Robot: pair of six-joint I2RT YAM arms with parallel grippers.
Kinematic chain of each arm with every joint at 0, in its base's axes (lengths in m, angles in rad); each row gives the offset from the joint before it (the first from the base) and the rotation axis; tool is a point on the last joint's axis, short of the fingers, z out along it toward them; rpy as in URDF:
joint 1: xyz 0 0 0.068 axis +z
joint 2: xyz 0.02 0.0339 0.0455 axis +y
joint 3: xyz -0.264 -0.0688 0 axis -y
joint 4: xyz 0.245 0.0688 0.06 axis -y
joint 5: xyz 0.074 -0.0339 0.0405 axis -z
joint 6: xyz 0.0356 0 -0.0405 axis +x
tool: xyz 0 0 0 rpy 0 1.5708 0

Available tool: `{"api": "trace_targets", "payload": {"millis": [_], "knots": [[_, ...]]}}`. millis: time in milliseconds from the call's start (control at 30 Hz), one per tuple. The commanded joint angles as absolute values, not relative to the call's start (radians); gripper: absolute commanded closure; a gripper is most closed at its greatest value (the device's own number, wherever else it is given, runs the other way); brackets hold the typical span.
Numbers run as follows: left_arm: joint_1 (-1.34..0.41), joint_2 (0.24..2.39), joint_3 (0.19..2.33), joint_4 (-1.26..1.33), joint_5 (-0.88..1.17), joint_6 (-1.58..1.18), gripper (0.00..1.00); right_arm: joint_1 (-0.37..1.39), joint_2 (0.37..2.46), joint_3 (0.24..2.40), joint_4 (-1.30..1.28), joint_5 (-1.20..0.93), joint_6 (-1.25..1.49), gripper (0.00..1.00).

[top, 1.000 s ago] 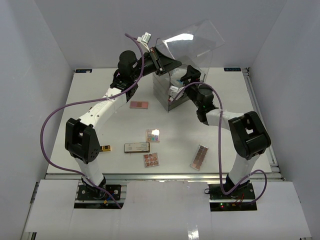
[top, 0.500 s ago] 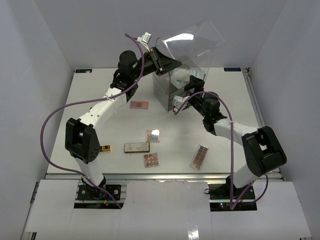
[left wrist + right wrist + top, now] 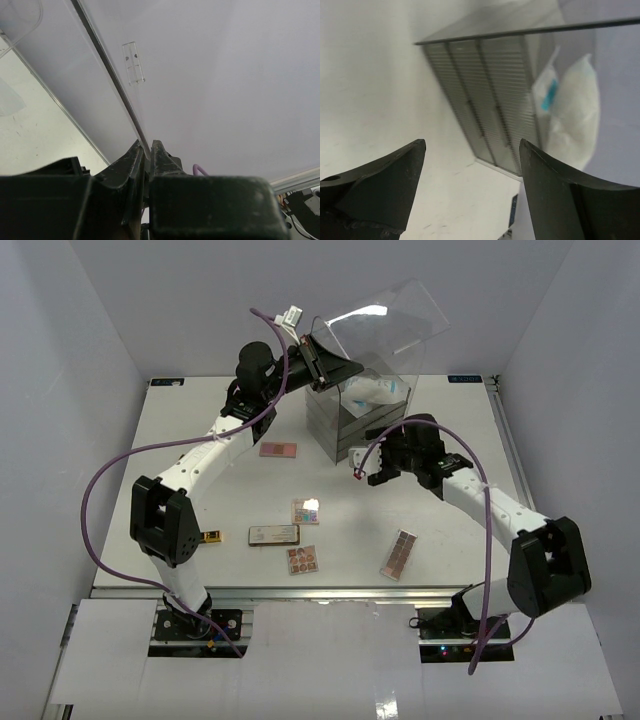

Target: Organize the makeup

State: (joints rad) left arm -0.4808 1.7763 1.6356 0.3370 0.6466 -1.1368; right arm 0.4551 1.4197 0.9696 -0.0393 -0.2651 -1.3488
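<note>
Your right gripper (image 3: 368,472) has withdrawn from the drawer box (image 3: 335,430) at the bench's far edge, jaws spread and empty; the packets (image 3: 380,392) lie inside. The left gripper (image 3: 321,359) clamps the lid (image 3: 385,325) raised. Palettes (image 3: 306,511) await near the front edge.

White links (image 3: 205,465), black joints (image 3: 160,520), purple cables (image 3: 84,510).

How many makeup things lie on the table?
6: pink palette by the box, square palette mid-table, grey compact, round-pan palette, long palette right, gold tube left. Others may hide.
</note>
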Motion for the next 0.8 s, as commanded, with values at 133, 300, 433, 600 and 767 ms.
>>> {"api": "trace_targets", "payload": {"millis": [133,300,433,600,767], "knots": [[-0.466,1.651,1.58,0.42,0.61,-1.094,0.94,0.378,1.2,0.914,-0.474,-0.521,-1.327,0.22],[-0.466,1.615,1.505,0.4,0.587,-1.096,0.94,0.274,1.065,0.866,-0.55,-0.637,-1.283,0.23],[-0.466,1.598,1.454,0.363,0.565,-1.097,0.94,0.167,1.028,0.858,-0.541,-0.682,-1.224,0.23],[-0.468,1.584,1.426,0.309,0.549,-1.094,0.94,0.052,1.045,0.894,-0.502,-0.775,-1.123,0.24],[-0.476,1.583,1.429,0.217,0.545,-1.068,0.92,0.015,1.06,0.912,-0.464,-0.813,-1.054,0.24]]}}
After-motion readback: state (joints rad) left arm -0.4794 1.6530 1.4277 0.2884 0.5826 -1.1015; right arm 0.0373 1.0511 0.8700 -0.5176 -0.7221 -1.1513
